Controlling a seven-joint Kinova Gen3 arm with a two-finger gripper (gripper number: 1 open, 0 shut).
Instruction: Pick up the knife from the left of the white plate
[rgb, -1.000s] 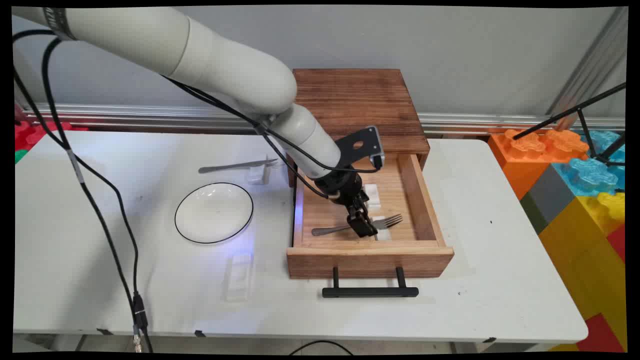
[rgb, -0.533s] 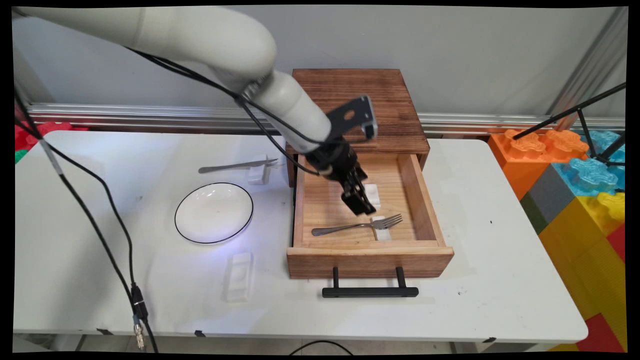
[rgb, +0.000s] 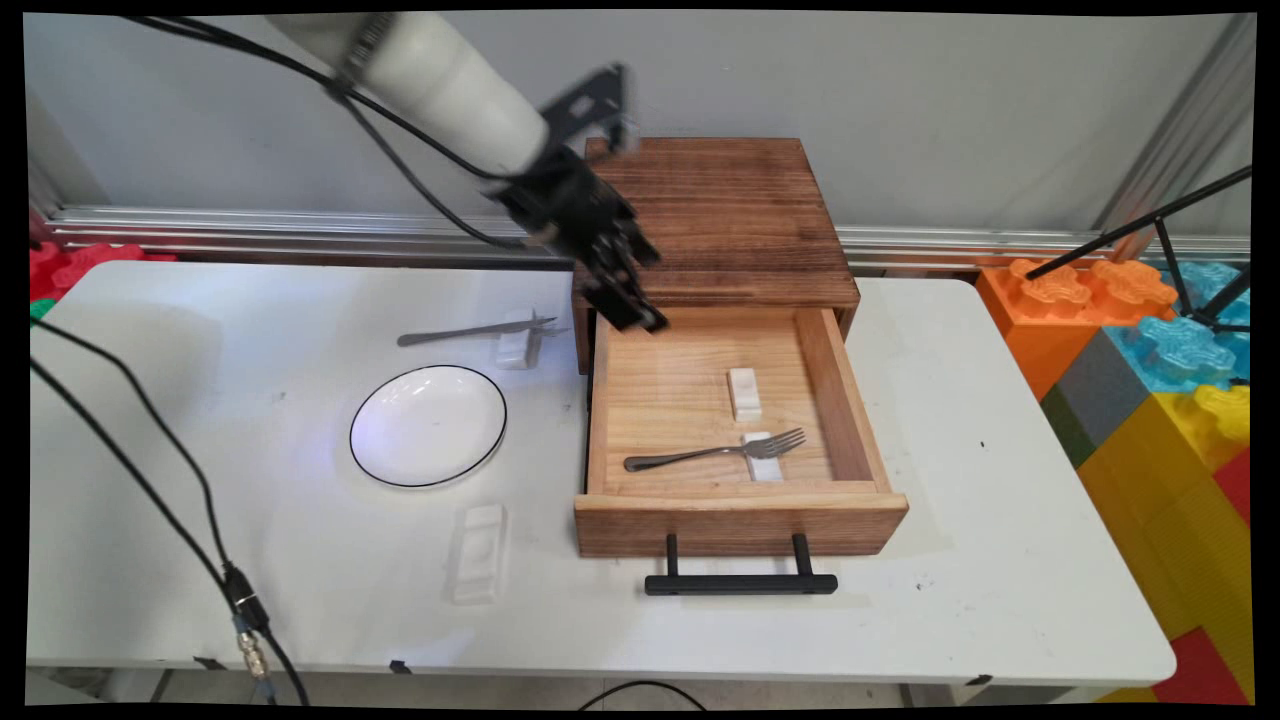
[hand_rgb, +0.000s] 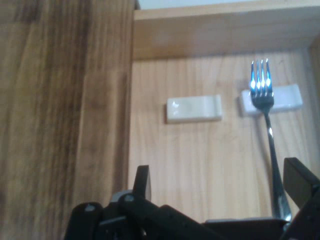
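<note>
Main view shows the pincer raised above the back left corner of the open drawer, next to the dark, streaky wooden cabinet top. Its fingers are spread wide and hold nothing. From the hand view, the pincer looks down on pale, fine-grained drawer boards. A slim, shiny metal fork lies there, well apart from the fingers, with its tines propped on a small white glossy rest. A second rest lies bare beside it. On the table to the left sits a round white plate with a black rim.
</note>
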